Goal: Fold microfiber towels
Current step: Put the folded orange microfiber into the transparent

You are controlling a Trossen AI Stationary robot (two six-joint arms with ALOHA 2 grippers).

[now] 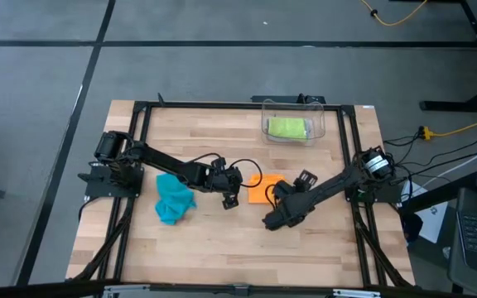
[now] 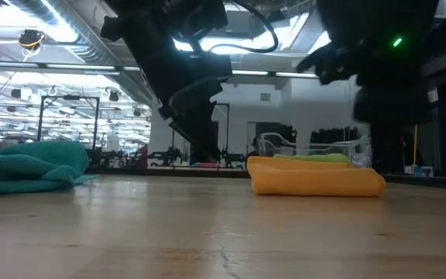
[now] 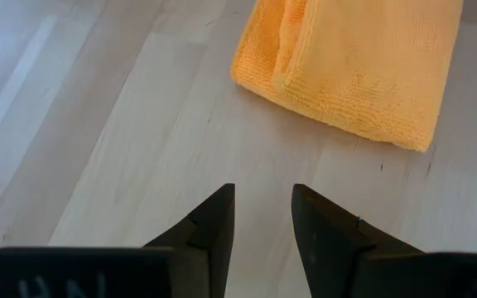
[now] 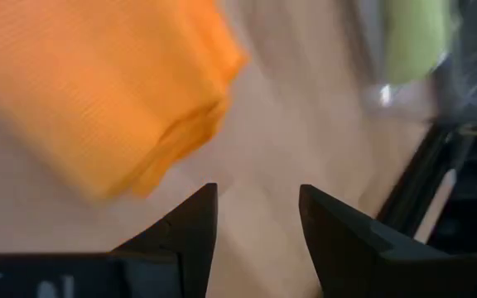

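Black jointed arms, looped black cables; tapered dark fingers (image 3: 214, 228); green indicator light.

A folded towel (image 1: 263, 191) lies flat near the middle of the counter (image 1: 222, 248), between the two claws: the left claw (image 1: 232, 199) is just to its left, the right claw (image 1: 281, 192) at its right edge. A crumpled towel (image 1: 173, 199) sits farther left. Behind them, a bin (image 1: 293, 121) holds another folded towel (image 1: 287, 128).

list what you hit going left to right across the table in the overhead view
teal towel → left gripper → orange towel → right gripper; the bin with the green towel sits farther back.
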